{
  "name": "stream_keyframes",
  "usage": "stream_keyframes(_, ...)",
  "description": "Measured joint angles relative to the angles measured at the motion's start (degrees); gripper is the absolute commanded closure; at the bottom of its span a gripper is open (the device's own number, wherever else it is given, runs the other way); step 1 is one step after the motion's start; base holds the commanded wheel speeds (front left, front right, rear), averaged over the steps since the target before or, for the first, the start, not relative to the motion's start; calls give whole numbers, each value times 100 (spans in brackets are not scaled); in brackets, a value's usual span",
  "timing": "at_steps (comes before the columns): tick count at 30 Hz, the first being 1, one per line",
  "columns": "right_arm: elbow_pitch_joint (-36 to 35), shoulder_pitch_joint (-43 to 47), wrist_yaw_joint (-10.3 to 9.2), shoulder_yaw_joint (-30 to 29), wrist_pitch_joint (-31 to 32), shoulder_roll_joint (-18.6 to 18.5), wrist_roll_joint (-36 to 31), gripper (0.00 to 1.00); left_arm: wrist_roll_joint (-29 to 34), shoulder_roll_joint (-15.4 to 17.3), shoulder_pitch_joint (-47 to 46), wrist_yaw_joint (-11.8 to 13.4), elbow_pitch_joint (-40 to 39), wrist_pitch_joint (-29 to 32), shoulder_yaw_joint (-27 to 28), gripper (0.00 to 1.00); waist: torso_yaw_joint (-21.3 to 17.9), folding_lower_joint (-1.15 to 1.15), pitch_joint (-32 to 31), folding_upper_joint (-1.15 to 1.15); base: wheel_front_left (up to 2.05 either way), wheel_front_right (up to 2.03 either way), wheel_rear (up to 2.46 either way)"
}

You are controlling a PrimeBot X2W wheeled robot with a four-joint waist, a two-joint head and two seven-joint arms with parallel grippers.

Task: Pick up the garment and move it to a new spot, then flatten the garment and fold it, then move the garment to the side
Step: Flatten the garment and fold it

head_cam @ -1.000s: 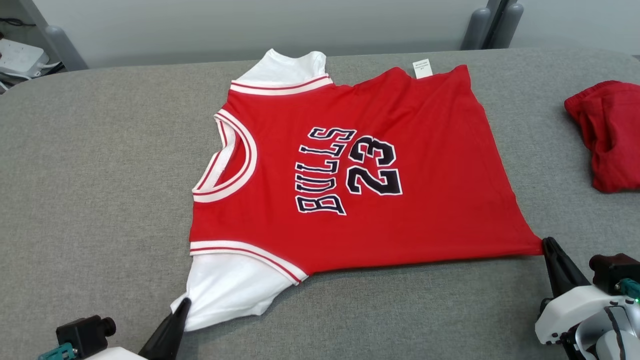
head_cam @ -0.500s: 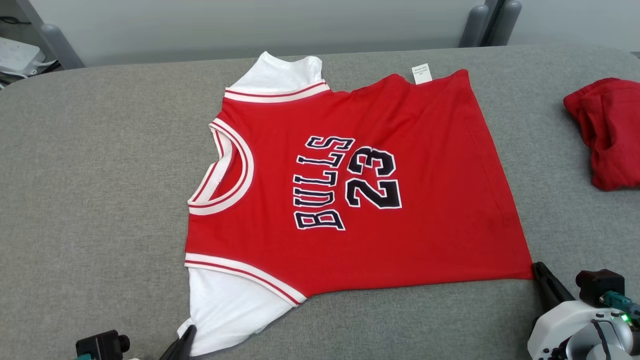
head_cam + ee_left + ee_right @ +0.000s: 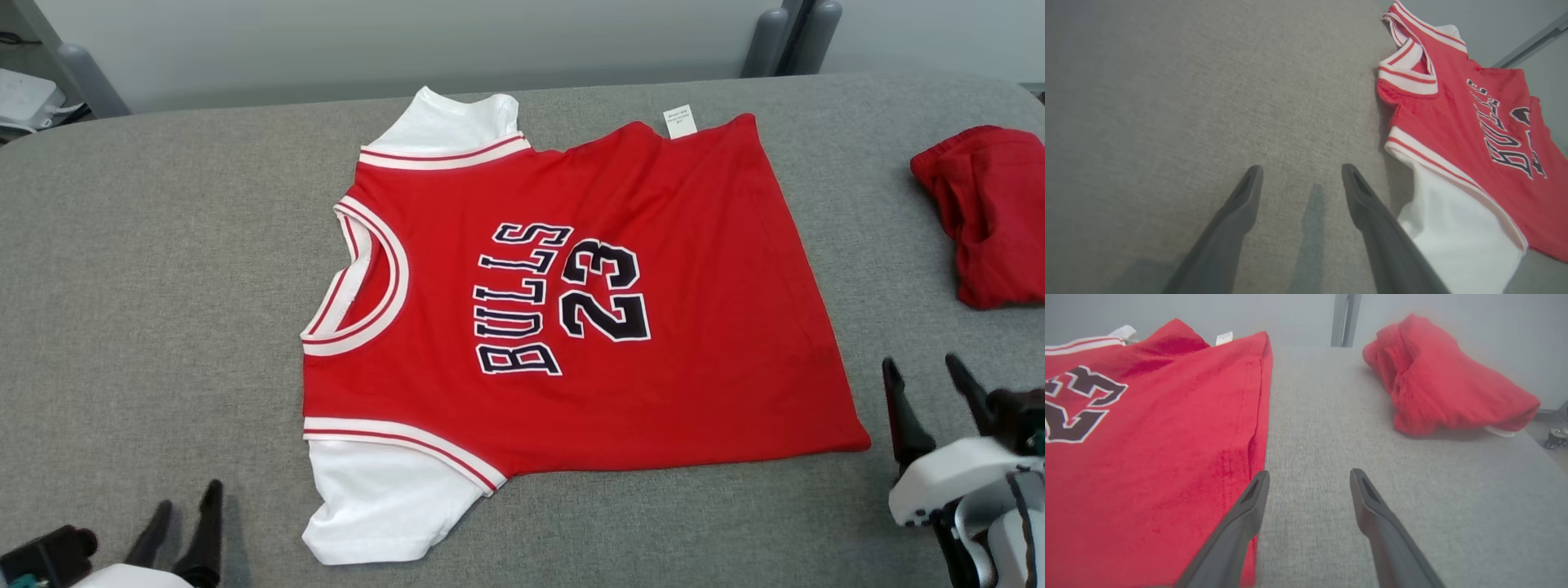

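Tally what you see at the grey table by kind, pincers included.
Jerseys: 1, the red and white jersey, lying flat.
Other garments: 1, the crumpled red garment.
Pincers: 2, left pincer and right pincer, both open.
Total: 4.

On the red front of the garment (image 3: 694,245), the word "BULLS" (image 3: 518,302) is printed in black capitals outlined in white. The number "23" (image 3: 606,290) is set just beside it in the same style. In the head view both are seen turned sideways, running from the near edge of the table (image 3: 163,286) toward its far edge. In the left wrist view the word is seen at a slant; in the right wrist view part of the number is seen. A small white label (image 3: 679,121) sticks out from the garment's side nearest the table's far edge; grey print is carried on it, too small to be read.
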Motion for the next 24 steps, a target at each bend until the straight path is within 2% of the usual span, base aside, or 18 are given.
stream_keyframes(3,-957,-5,0,-339,-2,76,-299,0,152,197,70,175,-137,-445,342,0,-5,0,-51,0,0,0,0)
stream_keyframes(4,-1502,4,0,-380,-7,247,-375,0,325,220,85,252,-313,-643,522,0,-3,0,-110,0,0,0,0)
stream_keyframes(7,-2127,42,0,-242,-9,519,-409,0,698,123,83,264,-658,-783,768,0,7,0,-214,0,0,0,0)
stream_keyframes(9,-2346,135,0,-103,-19,622,-385,0,945,-81,91,237,-860,-783,959,0,14,0,-300,0,0,0,0)
stream_keyframes(12,-2614,308,0,112,-19,721,-246,0,1633,-553,113,170,-1293,-784,1510,0,16,0,-433,0,0,0,0)
stream_keyframes(19,-3089,576,0,497,-26,866,109,0,2972,-1770,428,-454,-2113,-829,2457,0,-28,0,-727,0,0,0,0)
stream_keyframes(21,-3073,707,0,576,-26,873,157,0,3266,-1948,515,-697,-2129,-833,2544,0,-54,0,-822,0,0,0,0)
stream_keyframes(24,-3053,887,0,650,-26,888,148,0,3813,-2059,669,-916,-2150,-833,2636,0,-95,0,-953,0,0,0,0)
